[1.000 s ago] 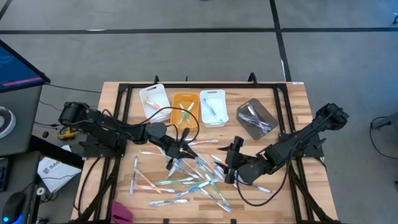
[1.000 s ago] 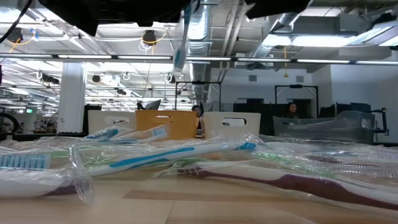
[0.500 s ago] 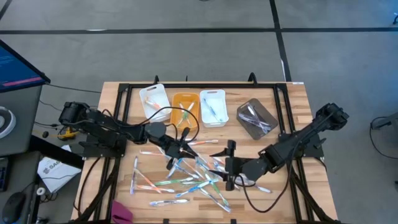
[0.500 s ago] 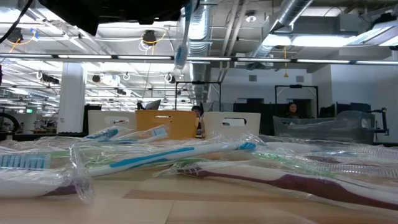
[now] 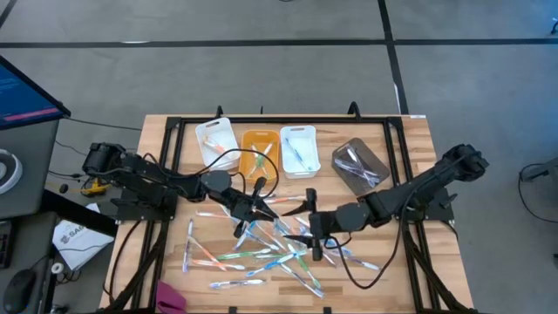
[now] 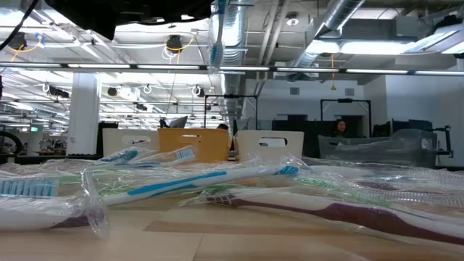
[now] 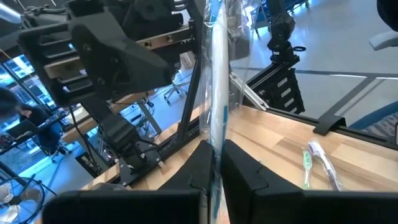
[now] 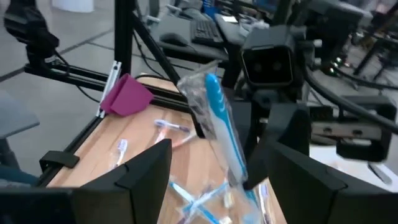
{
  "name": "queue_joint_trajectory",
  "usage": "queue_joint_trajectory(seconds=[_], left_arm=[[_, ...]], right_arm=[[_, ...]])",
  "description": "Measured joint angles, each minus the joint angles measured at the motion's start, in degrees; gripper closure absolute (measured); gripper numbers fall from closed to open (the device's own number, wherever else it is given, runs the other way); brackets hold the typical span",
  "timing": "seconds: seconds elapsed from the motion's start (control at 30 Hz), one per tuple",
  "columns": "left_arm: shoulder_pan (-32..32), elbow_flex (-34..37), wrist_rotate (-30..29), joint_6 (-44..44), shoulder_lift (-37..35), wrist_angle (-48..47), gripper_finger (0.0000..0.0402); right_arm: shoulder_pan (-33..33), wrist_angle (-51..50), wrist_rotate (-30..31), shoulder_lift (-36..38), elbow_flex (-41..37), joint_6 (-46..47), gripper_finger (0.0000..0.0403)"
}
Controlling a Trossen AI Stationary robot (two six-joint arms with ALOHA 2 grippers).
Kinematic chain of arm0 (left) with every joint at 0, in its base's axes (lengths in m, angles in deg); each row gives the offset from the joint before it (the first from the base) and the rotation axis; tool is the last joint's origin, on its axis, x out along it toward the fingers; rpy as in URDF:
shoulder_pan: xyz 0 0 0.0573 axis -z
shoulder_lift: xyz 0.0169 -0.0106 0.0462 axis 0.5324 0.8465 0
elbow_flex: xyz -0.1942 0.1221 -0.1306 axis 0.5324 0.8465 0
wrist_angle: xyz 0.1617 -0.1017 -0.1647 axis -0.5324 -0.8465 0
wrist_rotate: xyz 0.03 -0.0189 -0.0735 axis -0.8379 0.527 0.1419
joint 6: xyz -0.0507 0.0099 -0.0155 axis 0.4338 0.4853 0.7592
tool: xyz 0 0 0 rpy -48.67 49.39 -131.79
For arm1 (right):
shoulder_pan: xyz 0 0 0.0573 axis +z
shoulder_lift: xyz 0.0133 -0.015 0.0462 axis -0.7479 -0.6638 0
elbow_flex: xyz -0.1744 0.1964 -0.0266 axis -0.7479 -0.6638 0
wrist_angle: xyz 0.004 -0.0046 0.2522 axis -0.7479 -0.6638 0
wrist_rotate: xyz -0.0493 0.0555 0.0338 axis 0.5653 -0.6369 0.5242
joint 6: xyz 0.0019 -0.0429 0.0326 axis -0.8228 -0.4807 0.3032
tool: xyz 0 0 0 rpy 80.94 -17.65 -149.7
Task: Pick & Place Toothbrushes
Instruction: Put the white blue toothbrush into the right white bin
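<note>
left gripper (image 5: 253,202) clamped on wrapped toothbrush (image 7: 216,99) | right gripper (image 5: 307,228) jaws apart, facing it from 4 o'clock

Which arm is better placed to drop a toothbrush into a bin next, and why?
Probably the left. The left gripper is shut on a wrapped toothbrush and sits just below the orange bin. The right gripper is open over the pile, holding nothing.

Left gripper (image 5: 255,203) jaws clamped; right gripper (image 5: 307,228) jaws spread wide.
</note>
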Motion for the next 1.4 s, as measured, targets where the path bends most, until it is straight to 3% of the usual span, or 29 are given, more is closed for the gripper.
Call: queue_joint_trajectory(seconds=[0.27, 0.47, 0.77, 1.0, 1.4], left_arm=[[-0.6, 0.0, 0.0, -0.1, 0.0, 0.3, 0.0392], [-1.7, 0.0, 0.0, 0.0, 0.0, 0.3, 0.0392], [-1.9, 0.0, -0.4, 0.0, -0.1, 2.1, 0.0392], [-1.9, 0.0, -0.4, 0.1, -0.1, 2.4, 0.0392], [-1.9, 0.0, -0.5, 0.5, -0.1, 2.7, 0.0392]], right_arm=[[-3.3, 2.4, -7.4, 0.0, 0.0, -1.8, 0.0157], [-4.0, 3.7, -10.5, 0.0, 0.0, -2.1, 0.0181], [-4.7, 5.4, -10.6, 0.0, 0.0, -3.2, 0.0225], [-6.3, 6.9, -10.6, 0.0, 0.0, -3.8, 0.0234], [-5.8, 11.7, -10.1, -10.7, 5.2, -11.3, 0.0255]])
